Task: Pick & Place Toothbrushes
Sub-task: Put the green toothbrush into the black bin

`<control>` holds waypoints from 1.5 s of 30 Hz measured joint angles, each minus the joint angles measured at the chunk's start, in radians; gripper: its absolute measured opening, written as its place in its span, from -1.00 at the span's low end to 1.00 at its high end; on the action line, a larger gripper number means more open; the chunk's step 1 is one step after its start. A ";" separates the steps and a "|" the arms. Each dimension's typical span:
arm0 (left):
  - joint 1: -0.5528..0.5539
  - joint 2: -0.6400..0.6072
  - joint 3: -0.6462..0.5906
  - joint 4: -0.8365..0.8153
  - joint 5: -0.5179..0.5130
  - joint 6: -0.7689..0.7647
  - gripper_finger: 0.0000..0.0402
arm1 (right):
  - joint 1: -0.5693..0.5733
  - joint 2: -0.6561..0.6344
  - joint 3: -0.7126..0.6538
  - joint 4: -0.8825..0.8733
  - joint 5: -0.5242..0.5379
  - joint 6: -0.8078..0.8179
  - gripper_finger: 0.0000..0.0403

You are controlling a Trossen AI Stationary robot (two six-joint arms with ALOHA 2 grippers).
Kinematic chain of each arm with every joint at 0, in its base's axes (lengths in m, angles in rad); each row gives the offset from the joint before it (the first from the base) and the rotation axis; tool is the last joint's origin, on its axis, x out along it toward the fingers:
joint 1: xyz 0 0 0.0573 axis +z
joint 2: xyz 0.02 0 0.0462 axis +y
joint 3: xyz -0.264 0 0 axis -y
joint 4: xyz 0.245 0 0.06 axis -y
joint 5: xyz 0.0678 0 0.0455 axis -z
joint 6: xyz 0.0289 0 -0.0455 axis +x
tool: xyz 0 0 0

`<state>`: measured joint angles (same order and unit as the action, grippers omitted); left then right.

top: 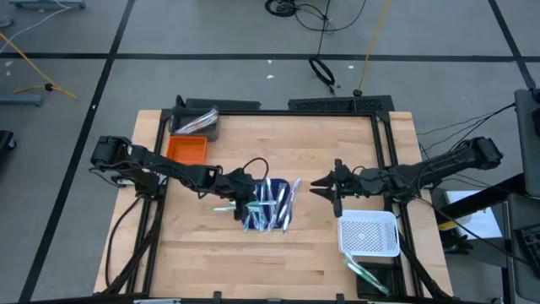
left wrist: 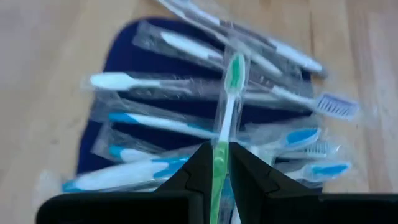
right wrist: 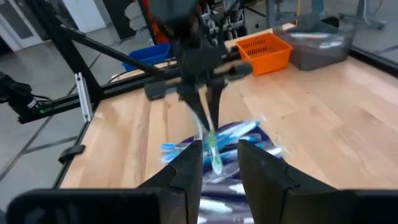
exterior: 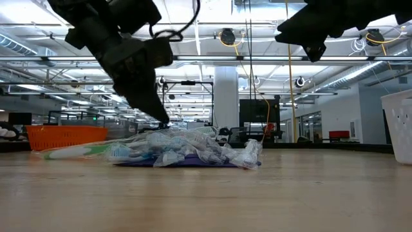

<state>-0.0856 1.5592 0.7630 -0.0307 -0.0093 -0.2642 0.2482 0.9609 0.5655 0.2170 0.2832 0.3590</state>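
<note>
Several wrapped toothbrushes [top: 272,204], white, blue and light green, lie in a heap on a dark blue mat [left wrist: 144,38] at the table's middle. My left gripper [top: 250,203] stands over the heap's left side, pointing down, shut on a light green toothbrush [left wrist: 229,99]. My right gripper [top: 326,187] hovers open to the right of the mat, high above the table in the low view [exterior: 315,40], touching nothing. One light green toothbrush [top: 223,209] lies on the wood just left of the mat. My left gripper pinches the light green toothbrush by its handle [left wrist: 219,163] between the two fingers, coming from above and slanting down. The brush runs on along the fingers, head [left wrist: 234,67] foremost, and hangs slanted below them [right wrist: 212,148] over the heap. Whether its lower end rests on the heap, I cannot tell.
An orange bin [top: 186,150] and a grey bin of wrapped brushes [top: 198,123] sit at the far left corner. A white basket [top: 369,234] stands near the right edge, with more brushes [top: 365,274] in front of it. Bare wood lies between mat and basket.
</note>
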 joint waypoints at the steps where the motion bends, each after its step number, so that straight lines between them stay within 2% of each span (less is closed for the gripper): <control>1: 0.000 0.013 0.000 0.012 0.013 0.000 -0.72 | -0.001 0.006 0.000 0.012 -0.001 -0.008 -0.54; 9: 0.007 0.055 0.000 0.033 0.010 0.000 -0.34 | 0.000 0.042 0.001 0.059 -0.001 -0.037 -0.54; 15: 0.006 0.060 0.000 0.045 0.008 -0.001 -0.24 | 0.000 0.052 0.001 0.060 0.000 -0.058 -0.54; 25: 0.005 0.059 0.000 0.040 0.008 -0.001 -0.41 | 0.000 0.052 0.001 0.068 0.000 -0.062 -0.54; 29: 0.000 0.060 0.000 0.041 0.008 -0.001 -0.42 | 0.000 0.052 0.001 0.067 0.000 -0.062 -0.54; 38: -0.012 0.170 0.001 0.130 0.002 -0.029 -0.42 | 0.000 0.052 0.001 0.061 0.000 -0.062 -0.54; 41: -0.006 0.160 0.000 0.133 0.003 -0.038 -0.56 | 0.000 0.052 0.001 0.061 0.000 -0.062 -0.54; 45: -0.005 0.093 -0.002 0.131 0.003 -0.025 -0.90 | 0.000 0.052 0.001 0.060 0.000 -0.062 -0.54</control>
<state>-0.0902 1.6518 0.7609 0.1001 -0.0063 -0.2897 0.2485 1.0130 0.5663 0.2769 0.2829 0.2974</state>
